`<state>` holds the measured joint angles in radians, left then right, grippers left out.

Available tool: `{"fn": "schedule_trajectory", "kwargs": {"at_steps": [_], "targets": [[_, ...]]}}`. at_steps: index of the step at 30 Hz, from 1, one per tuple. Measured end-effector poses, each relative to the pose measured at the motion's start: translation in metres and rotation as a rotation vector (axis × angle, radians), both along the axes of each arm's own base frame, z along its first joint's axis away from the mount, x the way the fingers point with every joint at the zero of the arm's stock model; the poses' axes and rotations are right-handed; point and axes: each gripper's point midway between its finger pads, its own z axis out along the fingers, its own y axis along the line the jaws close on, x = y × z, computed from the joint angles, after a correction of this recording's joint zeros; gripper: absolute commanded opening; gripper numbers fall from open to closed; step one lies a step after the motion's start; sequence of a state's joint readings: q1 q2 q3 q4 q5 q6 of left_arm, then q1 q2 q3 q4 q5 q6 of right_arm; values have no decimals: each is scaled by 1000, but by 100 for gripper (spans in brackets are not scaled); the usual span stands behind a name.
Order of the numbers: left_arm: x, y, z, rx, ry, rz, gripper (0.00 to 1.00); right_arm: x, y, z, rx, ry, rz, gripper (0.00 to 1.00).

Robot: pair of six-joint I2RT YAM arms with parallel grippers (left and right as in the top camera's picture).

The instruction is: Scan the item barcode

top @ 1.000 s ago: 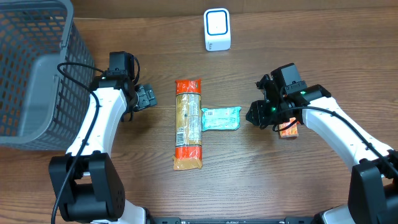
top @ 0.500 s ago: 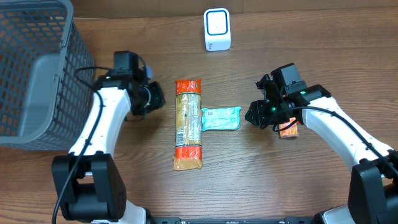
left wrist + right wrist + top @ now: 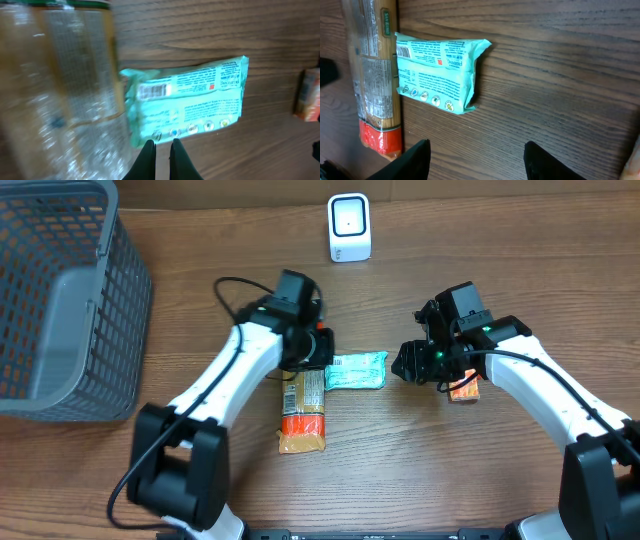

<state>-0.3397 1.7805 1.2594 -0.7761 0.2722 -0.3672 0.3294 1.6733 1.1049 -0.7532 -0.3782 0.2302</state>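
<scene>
Overhead, the teal packet lies flat near the middle of the frame on the wooden surface. Its left end touches a long pasta bag. A white scanner stands at the top centre, well apart from the packet. A grey basket fills the upper left.

The left claw hangs over the spot where the bag and packet meet. In the left wrist view it is clenched, its fingers together with nothing between them, at the packet's lower left edge. The packet's barcode faces up.

The right claw sits just right of the packet. In the right wrist view it is released, its fingers wide apart over bare wood. A small orange box lies beneath the right arm.
</scene>
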Motion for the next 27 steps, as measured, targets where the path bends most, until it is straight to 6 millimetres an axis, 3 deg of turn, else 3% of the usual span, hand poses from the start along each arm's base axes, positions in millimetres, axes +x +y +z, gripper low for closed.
{"fn": "schedule_trajectory", "kwargs": {"at_steps": [6,11,27], "targets": [[6,-21,-31,17,2,-36,5,-2,2,-22,-5,72,-13,56],[9,-15,-58,62,37,-6,5,-1,8,-31,27,98,-11,55],[15,-16,-62,69,44,14,4,7,15,-30,74,110,-80,55]]}}
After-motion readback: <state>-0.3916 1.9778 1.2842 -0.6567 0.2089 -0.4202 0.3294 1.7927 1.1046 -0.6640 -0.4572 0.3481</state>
